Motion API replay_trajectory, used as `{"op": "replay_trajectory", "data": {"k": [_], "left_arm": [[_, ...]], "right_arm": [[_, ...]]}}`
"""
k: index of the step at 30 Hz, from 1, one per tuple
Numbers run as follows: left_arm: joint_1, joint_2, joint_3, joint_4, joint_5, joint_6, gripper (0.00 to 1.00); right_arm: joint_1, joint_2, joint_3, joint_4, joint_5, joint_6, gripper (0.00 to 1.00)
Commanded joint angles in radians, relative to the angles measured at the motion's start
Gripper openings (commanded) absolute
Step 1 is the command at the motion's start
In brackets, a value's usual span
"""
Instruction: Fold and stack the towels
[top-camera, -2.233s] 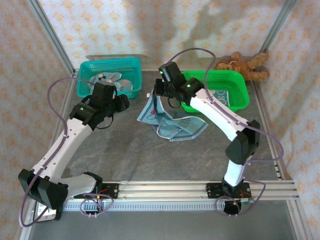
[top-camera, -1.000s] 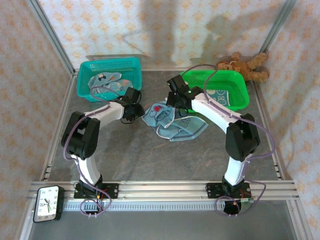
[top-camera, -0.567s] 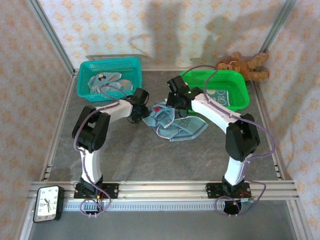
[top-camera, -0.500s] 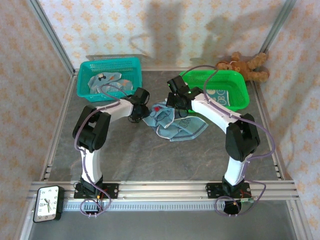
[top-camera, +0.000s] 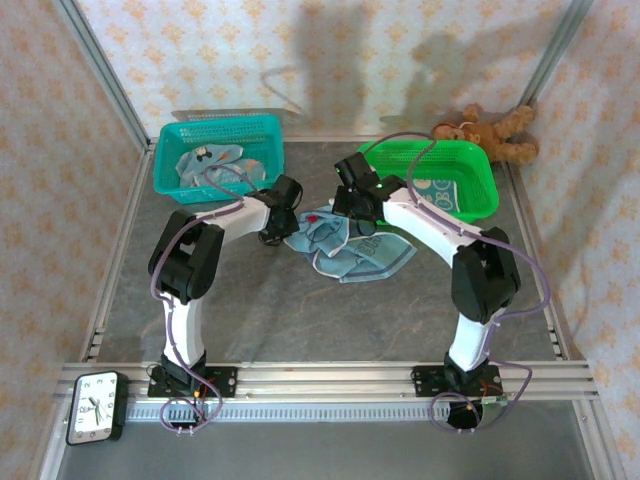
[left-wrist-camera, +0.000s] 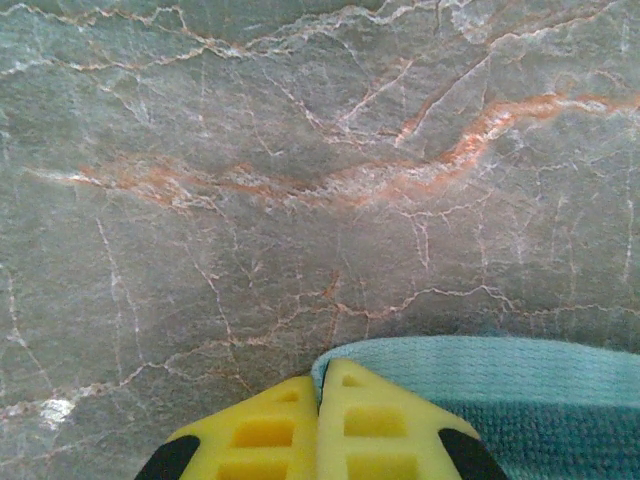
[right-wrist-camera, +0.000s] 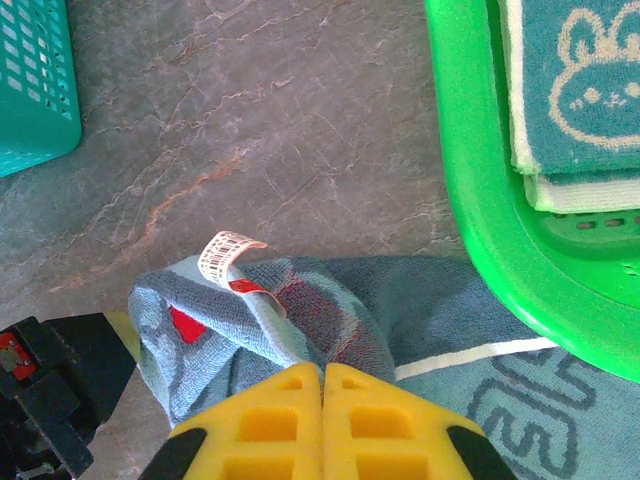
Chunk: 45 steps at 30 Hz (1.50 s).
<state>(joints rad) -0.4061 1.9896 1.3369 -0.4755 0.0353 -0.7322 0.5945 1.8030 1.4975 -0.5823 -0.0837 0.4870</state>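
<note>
**Top external view**
- The left claw (top-camera: 278, 231) is down at the left corner of the loose towel (top-camera: 358, 252). Its opening cannot be told from this height.
- The right claw (top-camera: 341, 214) is on the far, bunched part of the same towel.
- The loose towel lies crumpled on the grey counter (top-camera: 330, 320), between the teal basket (top-camera: 218, 122) and the green basket (top-camera: 482, 188).
- Unfolded towels (top-camera: 208, 160) lie in the teal basket. A folded towel (top-camera: 440, 194) lies in the green basket.
- The teddy bear (top-camera: 490, 132) sits at the far right corner, behind the green basket.
- The clock (top-camera: 95, 408) lies at the near left, beside the rail.
- Open counter runs from the loose towel to the near rail, between both arms.

**Left wrist view**
- The left claw (left-wrist-camera: 320, 385) is clenched, its yellow pads pressed together.
- The pad tips meet the pale hem of the loose towel (left-wrist-camera: 500, 400) at its corner. Whether cloth is pinched between them cannot be told.
- Bare veined counter (left-wrist-camera: 300, 180) lies ahead of the tips.

**Right wrist view**
- The right claw (right-wrist-camera: 322, 370) is clenched, grasping a raised fold of the loose towel (right-wrist-camera: 290, 310).
- A white label loop (right-wrist-camera: 226, 250) stands up from the cloth beside a red patch.
- The green basket (right-wrist-camera: 480, 230) wall lies close on the right, touching the towel. It holds a folded bunny towel (right-wrist-camera: 590, 80).
- A corner of the teal basket (right-wrist-camera: 35, 90) shows at the far left, with clear counter between the two baskets
</note>
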Motion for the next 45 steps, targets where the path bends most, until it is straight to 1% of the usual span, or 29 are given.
{"op": "replay_trajectory", "data": {"k": [1, 9, 15, 21, 28, 32, 36, 38, 42, 45], "left_arm": [[-0.008, -0.105, -0.010, -0.022, -0.046, 0.011, 0.00], [-0.011, -0.374, 0.038, -0.089, -0.128, 0.070, 0.00], [-0.011, -0.537, 0.148, -0.113, -0.158, 0.166, 0.00], [-0.013, -0.586, 0.348, -0.173, -0.142, 0.266, 0.00], [-0.014, -0.603, 0.498, -0.208, -0.116, 0.313, 0.00], [-0.013, -0.620, 0.545, -0.216, -0.112, 0.347, 0.00], [-0.013, -0.643, 0.568, -0.223, -0.098, 0.377, 0.00], [-0.011, -0.667, 0.567, -0.226, -0.073, 0.374, 0.00], [-0.014, -0.727, 0.554, -0.224, -0.027, 0.355, 0.00], [-0.020, -0.776, 0.546, -0.231, 0.013, 0.338, 0.00]], "right_arm": [[0.003, -0.069, -0.009, 0.013, 0.001, 0.010, 0.00], [0.002, -0.194, -0.006, 0.063, 0.028, -0.068, 0.00], [0.003, -0.276, 0.048, 0.102, 0.066, -0.146, 0.00], [0.003, -0.317, 0.156, 0.110, 0.116, -0.214, 0.00], [0.002, -0.333, 0.283, 0.117, 0.164, -0.279, 0.00], [0.002, -0.331, 0.333, 0.137, 0.171, -0.306, 0.00], [0.002, -0.326, 0.373, 0.142, 0.151, -0.314, 0.00], [0.003, -0.335, 0.380, 0.141, 0.119, -0.303, 0.00], [0.008, -0.385, 0.362, 0.145, 0.043, -0.262, 0.00], [0.045, -0.437, 0.340, 0.145, 0.009, -0.268, 0.00]]}}
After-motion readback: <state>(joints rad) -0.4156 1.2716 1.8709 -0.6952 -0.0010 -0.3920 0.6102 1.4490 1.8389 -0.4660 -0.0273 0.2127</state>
